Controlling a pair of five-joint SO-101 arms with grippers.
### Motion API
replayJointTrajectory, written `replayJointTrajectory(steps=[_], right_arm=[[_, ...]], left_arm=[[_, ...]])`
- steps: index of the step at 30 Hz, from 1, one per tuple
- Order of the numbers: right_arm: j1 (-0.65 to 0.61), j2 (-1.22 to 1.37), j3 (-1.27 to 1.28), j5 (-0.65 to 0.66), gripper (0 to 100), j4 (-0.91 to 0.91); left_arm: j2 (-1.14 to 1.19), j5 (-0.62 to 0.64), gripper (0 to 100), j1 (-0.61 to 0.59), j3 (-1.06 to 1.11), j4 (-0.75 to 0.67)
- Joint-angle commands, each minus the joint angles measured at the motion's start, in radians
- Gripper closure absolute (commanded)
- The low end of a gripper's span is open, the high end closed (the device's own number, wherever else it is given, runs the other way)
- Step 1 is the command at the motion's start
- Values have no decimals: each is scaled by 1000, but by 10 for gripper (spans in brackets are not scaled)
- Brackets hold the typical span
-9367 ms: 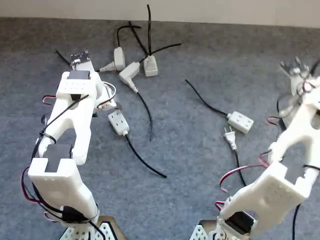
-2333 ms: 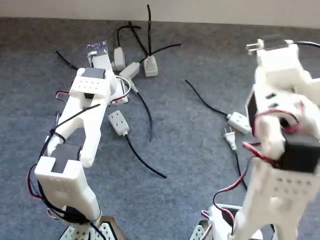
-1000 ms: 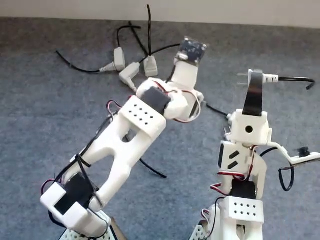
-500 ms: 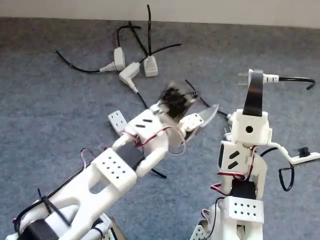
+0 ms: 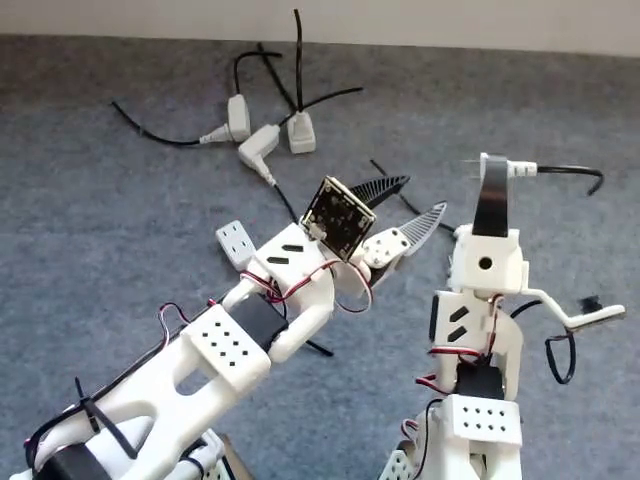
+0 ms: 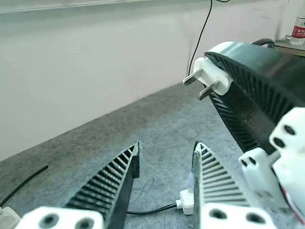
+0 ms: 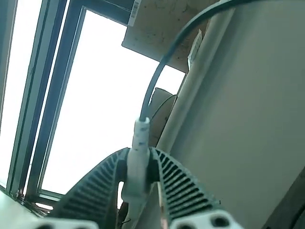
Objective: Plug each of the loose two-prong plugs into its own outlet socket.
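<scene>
Well left of the raised plug (image 5: 516, 169), three white connectors (image 5: 258, 146) are seen lying close together on the grey carpet (image 5: 90, 200). Farther from that plug, an outlet socket (image 5: 236, 244) is laid flat beside the left arm. Just left of the plug, the left gripper (image 5: 426, 193) is held half open with nothing in it. The plug itself is clamped in the right gripper (image 5: 491, 170), clear of the carpet, its prongs turned towards the left gripper.
</scene>
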Motion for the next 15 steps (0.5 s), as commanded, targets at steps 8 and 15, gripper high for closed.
replayJointTrajectory(steps=[8, 15], right_arm=[[-42, -12, 25, -6, 991, -18], [-47, -18, 71, 64, 991, -16]], left_arm=[[-36, -17, 812, 4, -28, 18], [-127, -18, 808, 2, -25, 169]])
